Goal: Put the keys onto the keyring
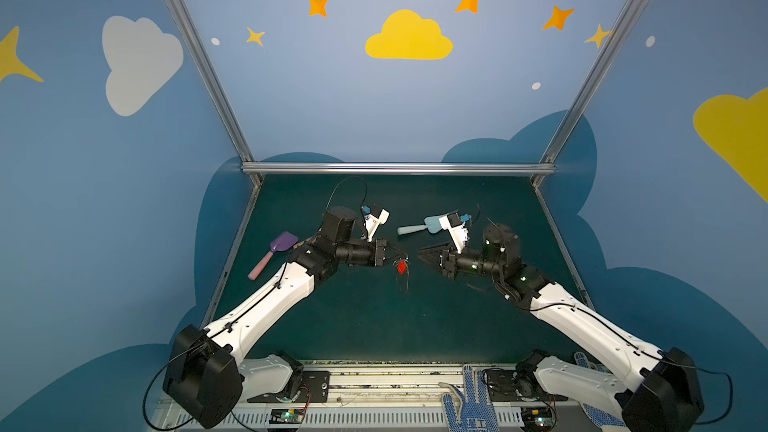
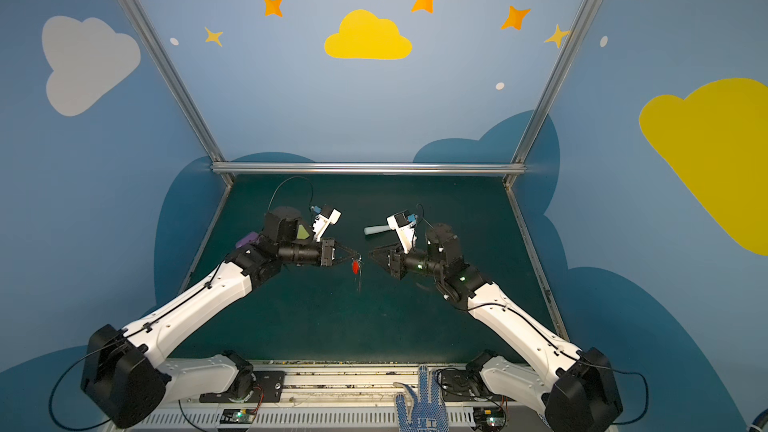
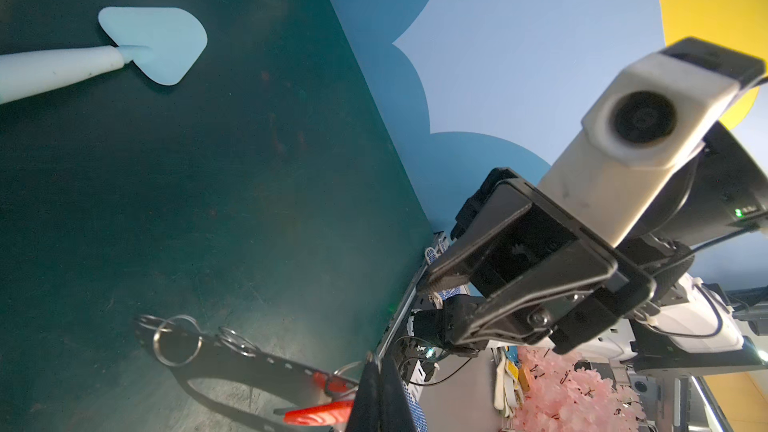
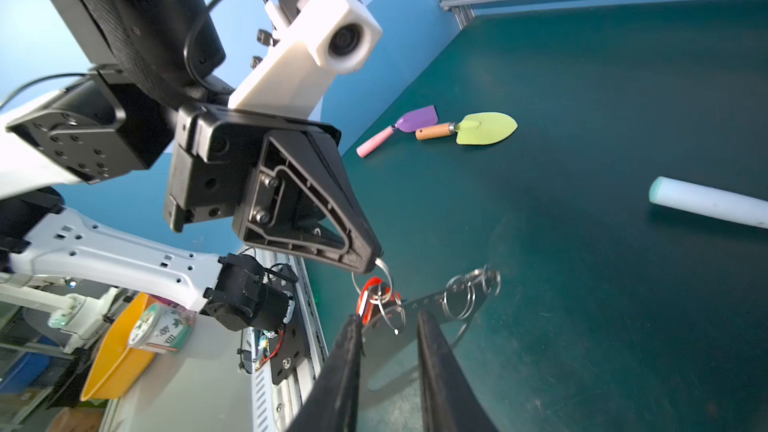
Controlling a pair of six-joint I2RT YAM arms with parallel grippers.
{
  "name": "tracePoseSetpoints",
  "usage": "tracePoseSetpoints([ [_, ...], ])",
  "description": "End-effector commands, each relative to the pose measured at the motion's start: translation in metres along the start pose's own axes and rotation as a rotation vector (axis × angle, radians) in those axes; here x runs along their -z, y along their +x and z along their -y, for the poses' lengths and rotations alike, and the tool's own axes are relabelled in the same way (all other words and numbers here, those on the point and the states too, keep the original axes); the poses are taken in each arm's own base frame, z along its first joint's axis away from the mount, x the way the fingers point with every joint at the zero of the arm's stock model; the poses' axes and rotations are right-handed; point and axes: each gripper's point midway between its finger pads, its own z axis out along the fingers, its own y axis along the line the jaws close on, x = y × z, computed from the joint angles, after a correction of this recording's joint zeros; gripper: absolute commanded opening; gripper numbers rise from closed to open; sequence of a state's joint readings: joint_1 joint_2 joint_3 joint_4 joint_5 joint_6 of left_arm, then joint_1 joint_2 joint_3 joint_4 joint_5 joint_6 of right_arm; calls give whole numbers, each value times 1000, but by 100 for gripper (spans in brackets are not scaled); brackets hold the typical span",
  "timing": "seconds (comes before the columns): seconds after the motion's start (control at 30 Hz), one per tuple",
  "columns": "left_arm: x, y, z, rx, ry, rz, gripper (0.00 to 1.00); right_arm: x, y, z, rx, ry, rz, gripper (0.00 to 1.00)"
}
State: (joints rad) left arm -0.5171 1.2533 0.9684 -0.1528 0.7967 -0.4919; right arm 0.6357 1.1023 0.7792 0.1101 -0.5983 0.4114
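My left gripper (image 1: 402, 256) (image 2: 357, 257) is shut on a thin metal ring (image 4: 377, 271) above the middle of the green table. The red tag of the keys (image 1: 401, 267) (image 4: 365, 301) (image 3: 320, 413) hangs from that ring. I cannot pick out the silver key itself among the rings. The keyring (image 4: 432, 305) (image 3: 249, 363), a flat grey plate with small holes and loose metal rings (image 4: 473, 288), dangles beside the tag. My right gripper (image 1: 422, 251) (image 4: 388, 322) is open, its tips just short of the tag and plate, with nothing pinched.
A pale blue toy shovel (image 1: 415, 227) lies behind the right gripper. A purple shovel with a pink handle (image 1: 274, 253) and a green shovel (image 4: 484, 128) lie at the left. A blue dotted glove (image 1: 469, 401) rests on the front rail. Walls close off three sides of the table.
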Motion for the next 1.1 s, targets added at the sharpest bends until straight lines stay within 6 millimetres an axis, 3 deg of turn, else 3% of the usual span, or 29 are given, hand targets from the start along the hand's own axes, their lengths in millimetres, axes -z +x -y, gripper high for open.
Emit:
tracePoseSetpoints([
  [0.0, 7, -6, 16, -43, 55, 28, 4, -5, -3, -18, -27, -131, -5, 25],
  [0.13, 7, -5, 19, -43, 70, 26, 4, -10, -1, -24, -43, -203, -21, 21],
  [0.43, 9, -5, 27, -57, 110, 24, 4, -16, 0, -25, -58, -242, -30, 24],
  [0.7, 12, -6, 32, -62, 119, 32, 4, -19, 3, -15, -68, -201, -31, 32],
  [1.07, 12, -7, 31, -54, 117, 41, 4, -18, 2, -11, -77, -201, -22, 29],
])
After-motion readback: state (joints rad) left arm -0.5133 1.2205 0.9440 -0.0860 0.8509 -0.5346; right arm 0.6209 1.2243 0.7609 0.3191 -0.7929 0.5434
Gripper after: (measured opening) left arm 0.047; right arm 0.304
